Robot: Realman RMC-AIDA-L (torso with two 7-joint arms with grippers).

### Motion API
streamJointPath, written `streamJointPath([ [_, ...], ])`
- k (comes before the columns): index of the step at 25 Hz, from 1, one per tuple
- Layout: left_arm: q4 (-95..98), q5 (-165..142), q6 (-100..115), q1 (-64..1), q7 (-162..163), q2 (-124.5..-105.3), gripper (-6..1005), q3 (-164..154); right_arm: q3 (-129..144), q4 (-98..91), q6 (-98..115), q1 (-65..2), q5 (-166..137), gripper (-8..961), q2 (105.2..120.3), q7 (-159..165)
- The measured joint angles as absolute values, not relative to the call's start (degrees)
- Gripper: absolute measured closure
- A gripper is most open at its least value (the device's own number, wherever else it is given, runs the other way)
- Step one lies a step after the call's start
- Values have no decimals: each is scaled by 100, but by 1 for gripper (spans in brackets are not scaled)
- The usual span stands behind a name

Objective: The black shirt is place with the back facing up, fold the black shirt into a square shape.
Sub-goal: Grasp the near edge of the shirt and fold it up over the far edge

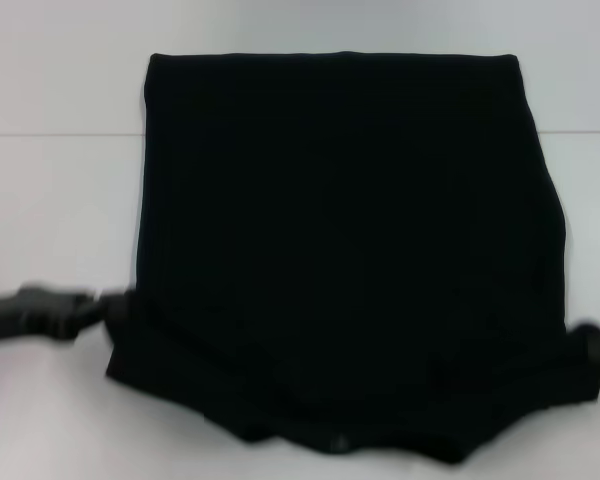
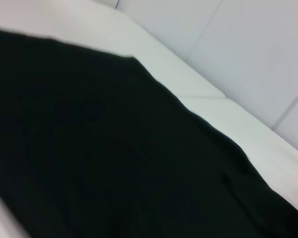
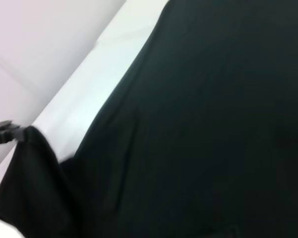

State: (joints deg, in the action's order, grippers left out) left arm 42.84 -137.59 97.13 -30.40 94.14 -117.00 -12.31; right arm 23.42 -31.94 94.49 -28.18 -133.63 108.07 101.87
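Note:
The black shirt lies spread on the white table, with a straight far edge and a wavy near edge holding the neckline. My left gripper is at the shirt's near left corner, shut on the cloth. The right wrist view shows that gripper with the shirt pulled up to a peak at it. My right gripper sits at the near right corner, mostly cut off by the head view's right edge, shut on the shirt. The left wrist view shows the shirt stretching away.
The white table surrounds the shirt, with a seam line running across it behind the shirt's middle. A pale wall rises beyond the table's edge.

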Motion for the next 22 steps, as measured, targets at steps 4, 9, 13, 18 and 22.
streamJointPath([
  [4,3709,-13750,8751,-3799,9616,-11533,980,-1271,2011,-3177,8708,-3291,-13349,888,10863,10296],
  [9,3341,-13748,7357,-4413,9894,-11500,979,-1274,1959,-2763,7326,-3942,-13341,887,10895,10360],
  [13,3107,-13747,6381,-4703,9943,-11498,979,-1280,2030,-2365,6253,-4482,-13341,886,10912,10365],
  [18,2941,-13745,5497,-4992,9919,-11496,978,-1360,2284,-2164,5101,-5009,-13342,885,10987,10510],
  [22,2930,-13745,5028,-5192,9932,-11496,977,-1625,2509,-2131,4522,-5267,-13341,884,10997,10719],
])
